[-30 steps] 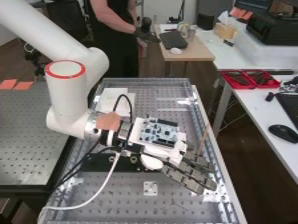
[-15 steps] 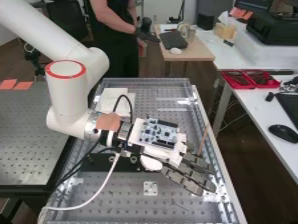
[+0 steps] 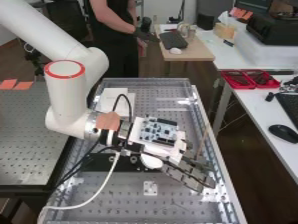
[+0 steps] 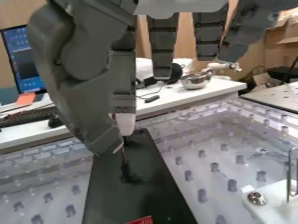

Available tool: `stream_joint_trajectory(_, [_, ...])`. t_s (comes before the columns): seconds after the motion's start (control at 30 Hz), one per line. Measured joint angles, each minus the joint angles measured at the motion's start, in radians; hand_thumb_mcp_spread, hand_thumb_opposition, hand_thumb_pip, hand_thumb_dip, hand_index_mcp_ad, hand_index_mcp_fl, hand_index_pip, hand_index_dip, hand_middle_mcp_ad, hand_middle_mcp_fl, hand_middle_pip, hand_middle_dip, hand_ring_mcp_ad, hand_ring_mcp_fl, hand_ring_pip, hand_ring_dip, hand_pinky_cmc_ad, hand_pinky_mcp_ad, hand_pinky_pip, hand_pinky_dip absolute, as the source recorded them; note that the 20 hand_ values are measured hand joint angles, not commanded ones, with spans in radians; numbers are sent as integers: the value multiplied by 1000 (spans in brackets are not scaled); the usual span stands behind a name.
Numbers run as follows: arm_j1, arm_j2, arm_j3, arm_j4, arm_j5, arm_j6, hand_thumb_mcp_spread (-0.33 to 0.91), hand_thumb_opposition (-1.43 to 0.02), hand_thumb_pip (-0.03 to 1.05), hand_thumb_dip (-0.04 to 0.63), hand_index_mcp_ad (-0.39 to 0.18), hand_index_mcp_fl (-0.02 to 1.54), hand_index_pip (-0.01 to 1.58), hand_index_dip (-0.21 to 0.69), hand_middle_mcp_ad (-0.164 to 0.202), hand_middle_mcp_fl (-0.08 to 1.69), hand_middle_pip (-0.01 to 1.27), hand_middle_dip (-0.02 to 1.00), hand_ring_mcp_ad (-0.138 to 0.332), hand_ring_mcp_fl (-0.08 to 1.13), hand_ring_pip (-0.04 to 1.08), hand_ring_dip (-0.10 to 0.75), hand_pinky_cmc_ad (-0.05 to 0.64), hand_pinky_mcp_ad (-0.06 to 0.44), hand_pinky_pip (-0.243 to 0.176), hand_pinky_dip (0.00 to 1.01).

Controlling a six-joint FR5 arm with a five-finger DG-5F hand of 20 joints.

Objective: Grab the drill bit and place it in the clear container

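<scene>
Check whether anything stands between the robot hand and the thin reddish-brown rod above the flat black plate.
Nothing visible does: the dark grey robot hand is right at the lower part of the rod, with the black plate beneath, not between.

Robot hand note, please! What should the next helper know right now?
Robot hand: low over the dark plate; can't tell if it grips anything.
Drill bit: probably the thin reddish-brown thing right at the hand.
Done: the hand is down near it.
Left: check the grip, lift the bit, and put it in the clear container.
</scene>
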Motion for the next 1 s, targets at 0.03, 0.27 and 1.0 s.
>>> stream_joint_trajectory(0.03, [0,0,0,0,4,0,499,-923,569,298,-124,419,1445,169,80,152,138,171,258,30,77,-21,223,213,-89,176])
stream_joint_trajectory(0.27, [-1,-1,2,1,-1,0,527,-923,569,298,-136,443,1452,169,80,152,138,171,258,26,77,-23,222,213,-93,176])
stream_joint_trajectory(1.0, [0,-4,2,30,5,-1,637,-929,497,298,-169,611,1312,169,84,208,138,171,262,63,75,-23,264,208,-89,176])
